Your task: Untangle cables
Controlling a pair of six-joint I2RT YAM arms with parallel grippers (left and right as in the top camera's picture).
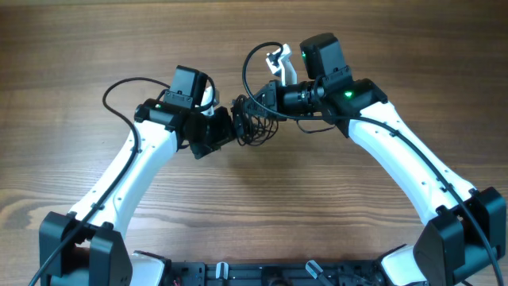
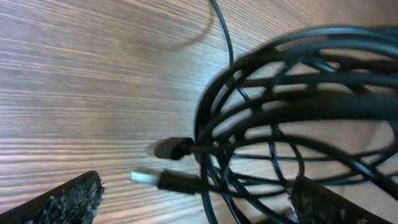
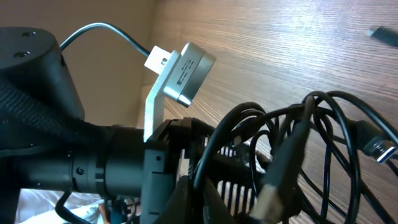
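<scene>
Our right gripper (image 1: 240, 105) is clamped shut on the cables (image 1: 255, 125), a dark tangled coil lifted well above the table (image 1: 95, 48) between both arms. Our left gripper (image 2: 196, 202) gapes wide around the lower loops, with two plugs (image 2: 169, 149) just beside them.

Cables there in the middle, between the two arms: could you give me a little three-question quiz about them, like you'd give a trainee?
1. True or false: the cables lie as separate straight strands.
2. Which gripper stands open? A: left gripper. B: right gripper.
3. In the left wrist view, the silver-tipped plug hangs above the wooden ____.
Key: 1 false, they form one tangled bundle; 2 A; 3 table.
</scene>
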